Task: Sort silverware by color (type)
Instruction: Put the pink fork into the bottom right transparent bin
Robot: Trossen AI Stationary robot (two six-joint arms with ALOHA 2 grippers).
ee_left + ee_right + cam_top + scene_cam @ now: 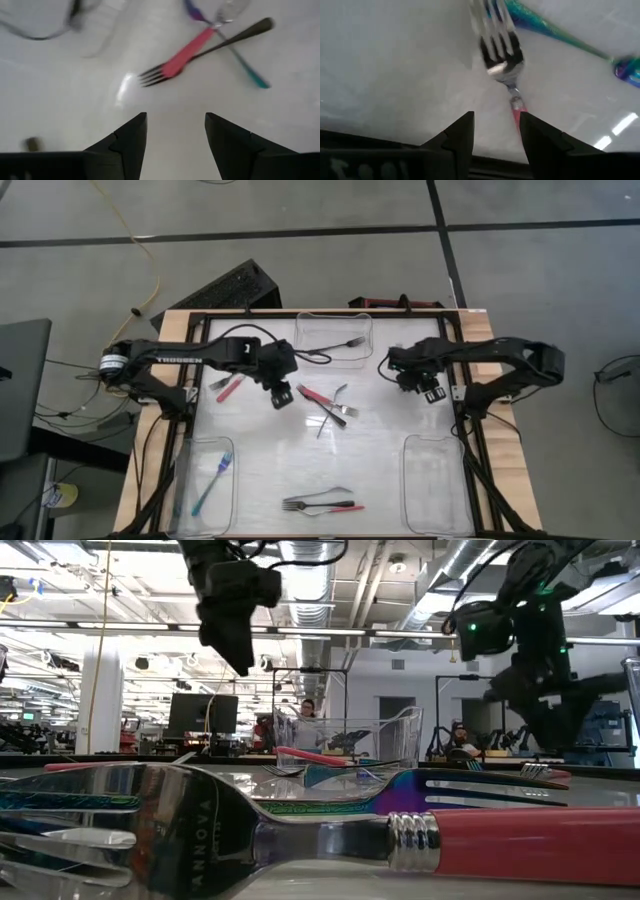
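My left gripper [281,395] [176,125] hangs open above the table, just left of a crossed cluster [327,407]: a red-handled piece [182,54], a dark fork [220,42] and a teal-handled utensil [250,72]. My right gripper [430,388] [495,125] is open over the table's right half. In the right wrist view a blurred silver fork head [501,50] with a red handle [516,111] runs down beside one finger, and a teal utensil [555,30] lies beyond it. A blue fork [212,480] lies in the near-left bin and a dark fork [345,342] in the far bin. My right gripper has the red handle [516,111] of the blurred fork beside the inner side of one finger [535,135]. I cannot tell whether it touches the handle or the fork lies on the table below.
A red and a grey piece [228,387] lie at the left. Forks with a red handle [322,503] lie at the near edge, filling the low view [300,830]. A clear bin [437,515] stands near-right. Open tabletop lies between the clusters.
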